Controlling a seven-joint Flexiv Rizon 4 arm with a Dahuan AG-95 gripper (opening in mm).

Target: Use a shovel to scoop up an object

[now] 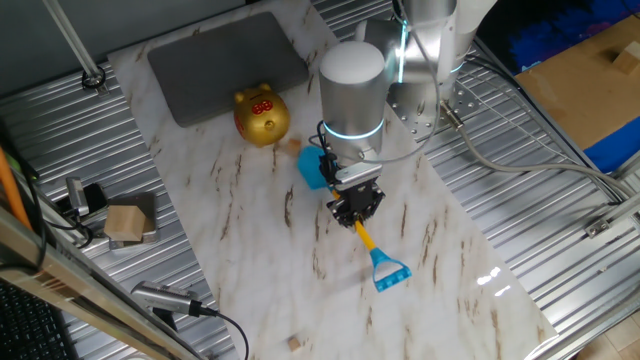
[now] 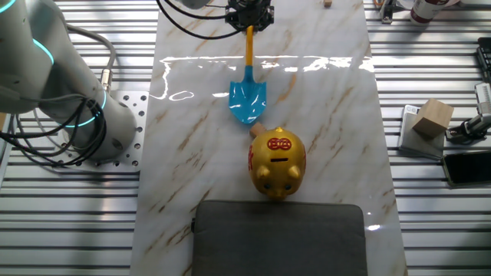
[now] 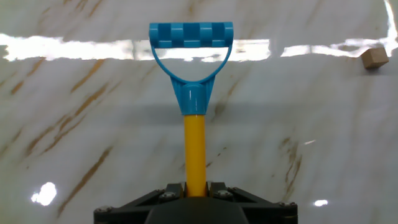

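Hand [image 3: 196, 194] clamped on shovel [image 3: 194, 118] mid-shaft, presumably so blade can be steered. D-end points away from hand; blade [image 2: 248, 102] lies on worktop [image 2: 330, 153] just beside pig bank [image 2: 276, 163]. Cube [image 2: 258, 130] between blade tip and bank; contact indeterminate. Arm reaches over worktop, wrist pointing down, hand low.

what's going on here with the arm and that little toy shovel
The gripper is shut on the yellow shaft of the shovel, holding it low over the marble table, blade toward the gold pig bank. A small tan piece sits right between the blade tip and the pig; whether the blade touches it cannot be told, and nothing shows on the blade. Another tiny wooden cube lies off near the table's far end, beyond the handle. A larger tan block rests off the marble.
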